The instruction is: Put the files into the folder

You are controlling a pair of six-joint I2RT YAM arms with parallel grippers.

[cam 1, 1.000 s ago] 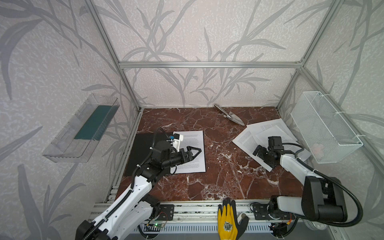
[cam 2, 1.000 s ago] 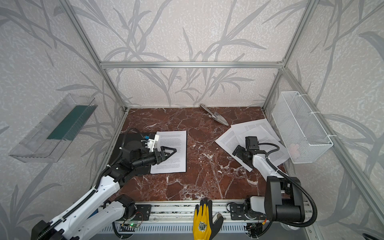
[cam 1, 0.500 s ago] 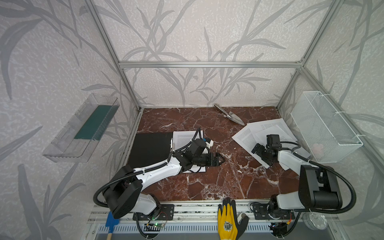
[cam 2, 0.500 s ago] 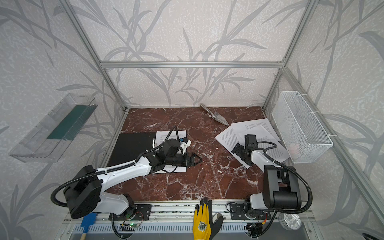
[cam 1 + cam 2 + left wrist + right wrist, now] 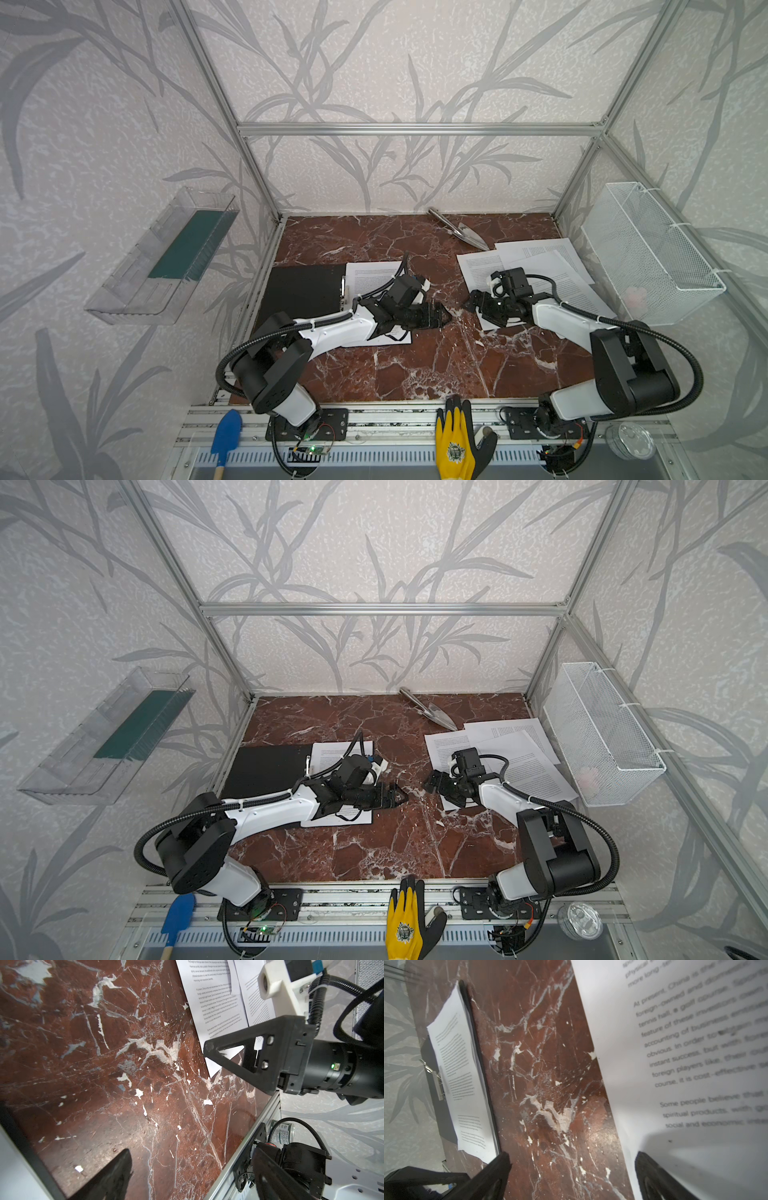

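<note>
Both wide open, holding nothing: left gripper (image 5: pixel 441 318) over bare marble (image 5: pixel 415 365), right gripper (image 5: pixel 474 301) maybe touching the loose files (image 5: pixel 540 259) fanned at right. Folder (image 5: pixel 303 291) lies open at left, a stack of sheets on its right half.

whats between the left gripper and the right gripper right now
Only a short bare stretch of the marble table separates the left gripper from the right gripper; both top views show it.

"Some people believe that" on sheet (image 5: pixel 695 1059)
</note>
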